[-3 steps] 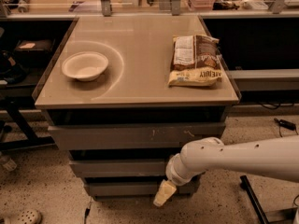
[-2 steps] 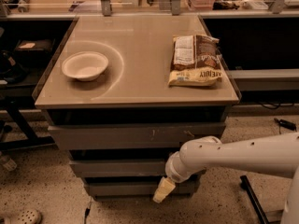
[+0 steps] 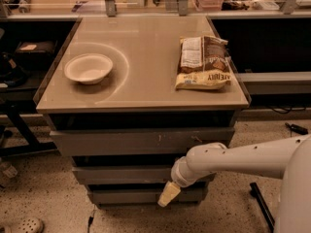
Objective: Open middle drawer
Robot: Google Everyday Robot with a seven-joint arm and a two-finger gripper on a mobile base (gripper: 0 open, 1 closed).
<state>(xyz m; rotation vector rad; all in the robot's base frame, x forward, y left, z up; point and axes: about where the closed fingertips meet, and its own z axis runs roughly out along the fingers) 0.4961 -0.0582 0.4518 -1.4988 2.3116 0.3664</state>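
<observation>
And we see the pincer [image 3: 165, 196] creeping down and a touch left from where it hung a second ago, low in the centre of the frame. It now lies across the bottom drawer [image 3: 126, 196], with its upper end just reaching the lower edge of the middle drawer [image 3: 121, 174]. Released or clenched? We cannot tell from here. The middle drawer sits in the lower centre, under the scratched top drawer [image 3: 141, 142], and we judge it has not budged, its front looking as shut as before. So the arm is closing in and the pull has not begun. It looks to need a little rise to catch that handle-less front. Up on the counter [image 3: 146, 33], the bowl [image 3: 88, 68] and the bag [image 3: 203, 62] are undisturbed.
</observation>
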